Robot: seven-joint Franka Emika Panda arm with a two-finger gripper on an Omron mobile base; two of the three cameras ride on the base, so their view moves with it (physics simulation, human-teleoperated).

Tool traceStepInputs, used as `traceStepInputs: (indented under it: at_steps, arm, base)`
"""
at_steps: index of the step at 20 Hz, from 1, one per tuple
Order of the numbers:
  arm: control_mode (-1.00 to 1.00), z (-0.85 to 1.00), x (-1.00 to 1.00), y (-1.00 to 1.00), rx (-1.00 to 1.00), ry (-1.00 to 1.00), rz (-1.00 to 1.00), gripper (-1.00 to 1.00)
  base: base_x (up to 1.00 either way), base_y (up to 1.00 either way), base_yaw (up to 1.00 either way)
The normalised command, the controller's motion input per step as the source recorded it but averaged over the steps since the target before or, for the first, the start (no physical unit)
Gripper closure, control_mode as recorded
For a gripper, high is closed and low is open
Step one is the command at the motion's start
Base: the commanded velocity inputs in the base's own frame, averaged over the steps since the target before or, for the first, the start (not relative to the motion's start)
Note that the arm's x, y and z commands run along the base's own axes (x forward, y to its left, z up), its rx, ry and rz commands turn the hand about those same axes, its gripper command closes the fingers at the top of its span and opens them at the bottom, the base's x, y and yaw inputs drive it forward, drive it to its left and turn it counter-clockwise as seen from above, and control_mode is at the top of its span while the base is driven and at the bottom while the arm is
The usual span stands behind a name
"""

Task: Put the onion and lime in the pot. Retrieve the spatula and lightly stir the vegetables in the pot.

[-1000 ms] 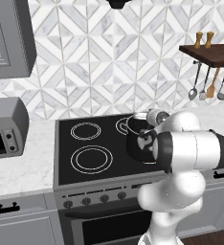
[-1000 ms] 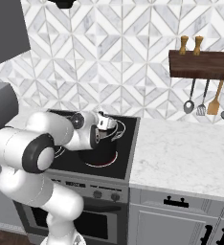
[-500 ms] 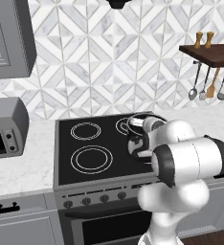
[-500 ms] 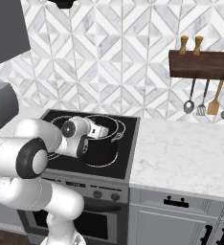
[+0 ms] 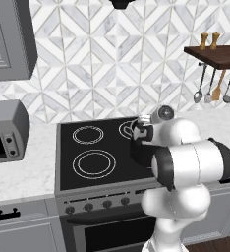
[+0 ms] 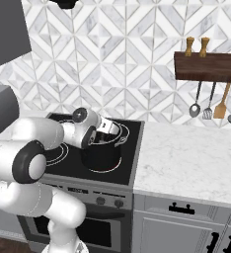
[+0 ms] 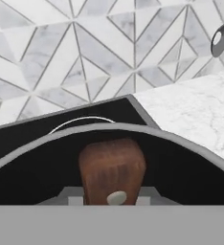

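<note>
The gripper (image 6: 103, 129) sits just over the back part of the opening of the pot (image 6: 103, 153), which stands on the stove's right front burner. In the hand view a brown wooden spatula (image 7: 112, 170) rises between the fingertips, its long axis running straight ahead into the pot (image 7: 190, 162); the claw looks clenched on it. Compared with a second ago, the arm has folded in closer and the hand has shifted left across the pot. Onion and lime can't be made out.

The white arm (image 5: 190, 162) reaches over the black stove (image 5: 95, 152), mostly hiding the pot (image 5: 139, 152) at its right burners.
</note>
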Motion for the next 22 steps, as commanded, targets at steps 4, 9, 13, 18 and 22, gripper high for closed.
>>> traceStepInputs:
  at_steps: [4,9,13,18,22]
  arm:
    - [-1.00,-0.67,-0.31,0.05,-0.05,0.03,0.00,1.00]
    - [-1.00,-0.61,0.03,0.01,-0.06,0.00,0.00,1.00]
    - [-1.00,-0.98,0.04,0.00,-0.14,-0.02,0.00,1.00]
    - [-1.00,-1.00,0.00,0.00,-0.13,-0.07,0.00,1.00]
    - [-1.00,-0.81,0.00,-0.05,-0.18,-0.22,0.00,1.00]
  base:
    - [0.00,0.00,0.00]
    - [0.00,0.00,0.00]
    - [0.00,0.00,0.00]
    - [0.00,0.00,0.00]
    - [0.00,0.00,0.00]
